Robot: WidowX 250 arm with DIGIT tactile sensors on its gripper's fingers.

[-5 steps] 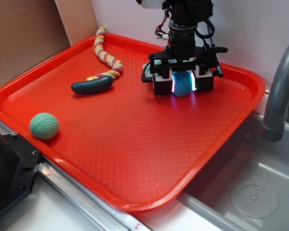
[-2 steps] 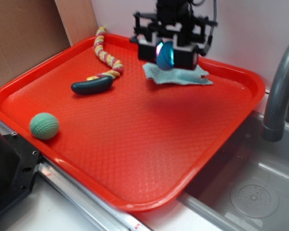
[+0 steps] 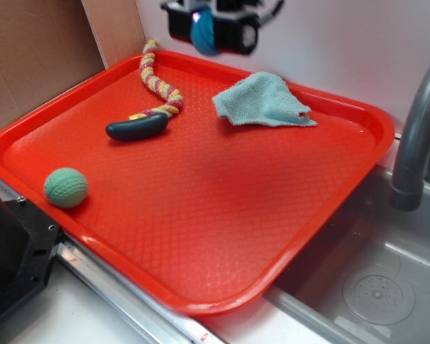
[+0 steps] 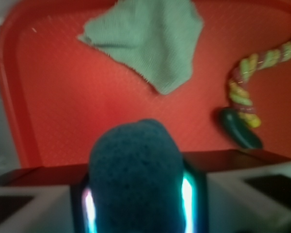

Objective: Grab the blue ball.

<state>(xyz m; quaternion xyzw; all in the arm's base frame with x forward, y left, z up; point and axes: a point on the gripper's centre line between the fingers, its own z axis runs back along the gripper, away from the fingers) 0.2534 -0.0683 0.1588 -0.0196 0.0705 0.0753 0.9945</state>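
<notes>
The blue ball (image 3: 203,30) is being pinched in the gripper (image 3: 210,29) above the tray (image 3: 201,215); firm pressure advised

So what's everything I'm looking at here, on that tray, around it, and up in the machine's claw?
Tray: one, red, fills most of the view, beside the sink.
Blue ball: one, blue, clamped in the claw, lifted clear above the tray's far edge.
Green ball: one, mint green, dimpled, near-left corner of the tray.
Cloth: one, pale teal, crumpled, far-right part of the tray.
Rope toy: one, yellow, pink and green braid ending against a separate dark green, cucumber-like thing, far-left part of the tray.
Sink: one, grey metal, right of the tray.
Faucet: one, grey, at the right edge.
Cardboard: brown, behind the tray on the left.
Gripper: one, black with lit pads, at the top, shut on the blue ball.
</notes>
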